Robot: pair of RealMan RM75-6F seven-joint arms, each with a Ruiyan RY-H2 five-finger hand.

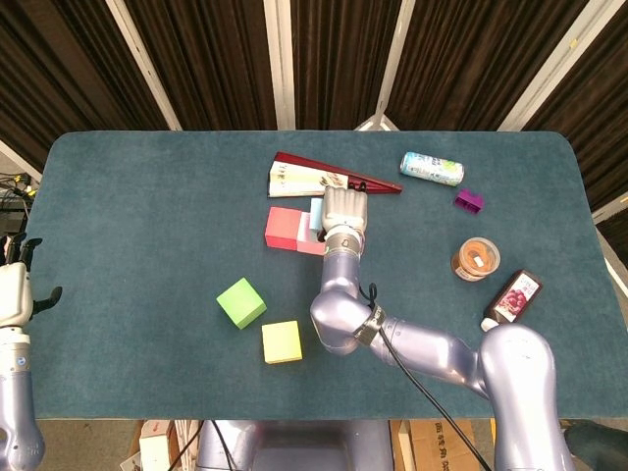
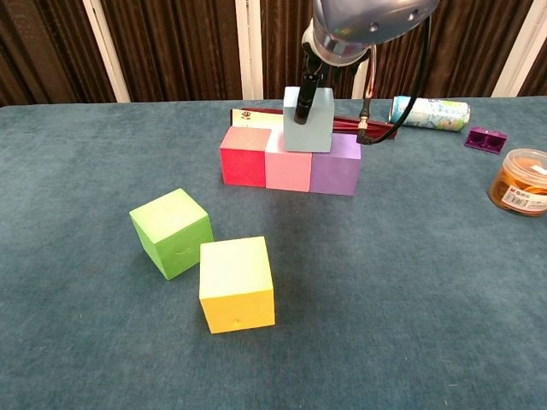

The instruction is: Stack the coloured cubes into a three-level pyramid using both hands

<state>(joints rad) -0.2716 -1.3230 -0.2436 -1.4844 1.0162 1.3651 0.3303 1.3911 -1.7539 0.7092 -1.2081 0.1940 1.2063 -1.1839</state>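
Note:
Red cube (image 2: 244,155), pink cube (image 2: 288,162) and purple cube (image 2: 335,165) stand in a row, touching. A light blue cube (image 2: 308,120) sits over the pink and purple pair, and my right hand (image 1: 344,210) grips it from above, one dark finger (image 2: 302,104) down its front face. In the head view that hand hides most of the row; only the red cube, part of the pink cube and a sliver of the blue one show. A green cube (image 2: 171,232) and a yellow cube (image 2: 237,283) lie loose near the front. My left hand (image 1: 15,287) hangs off the table's left edge, holding nothing, fingers apart.
A red folding fan lies just behind the row. To the right are a can (image 1: 432,169), a small purple block (image 1: 469,200), an orange-lidded jar (image 1: 476,258) and a dark bottle (image 1: 512,297) near the right edge.

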